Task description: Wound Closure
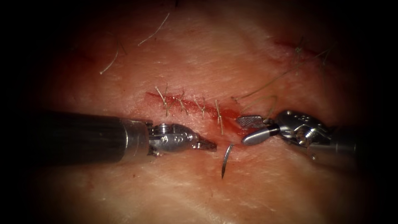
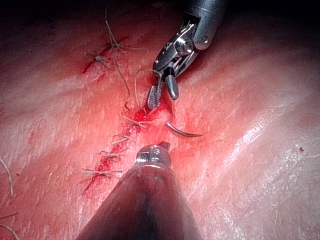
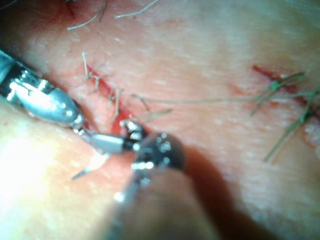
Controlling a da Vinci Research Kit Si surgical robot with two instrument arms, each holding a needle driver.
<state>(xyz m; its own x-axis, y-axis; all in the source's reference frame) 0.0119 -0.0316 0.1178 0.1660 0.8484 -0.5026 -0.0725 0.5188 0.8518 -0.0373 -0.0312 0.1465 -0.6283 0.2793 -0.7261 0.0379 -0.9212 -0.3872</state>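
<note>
**Needle sticks out of the tissue below the cut, both claws hold nothing**

In the endoscope view we see the pink, moist pork tissue [image 1: 257, 54] with its red cut [image 1: 195, 107] running across the middle of the frame. Several pale stitches of thread [image 1: 219, 116] cross the cut, and red fluid [image 1: 234, 124] collects at its right end.

The left claw [image 1: 205, 144], a small steel tool on a dark shaft, comes in from the left of the frame. Its jaws are pressed together and grasp nothing; the tip rests just below the cut.

The right claw [image 1: 248, 129] comes in from the right of the frame. Its jaws stand apart, one showing its ribbed inner face, and they grasp nothing. They hover at the right end of the cut.

The thin, dark curved steel needle [image 1: 226, 159] is below the cut, between the two claw tips and apart from both. One end seems to enter the tissue; the other points down freely.

A fine greenish thread [image 1: 269, 83] runs from near the right claw toward the upper right of the frame.
</note>
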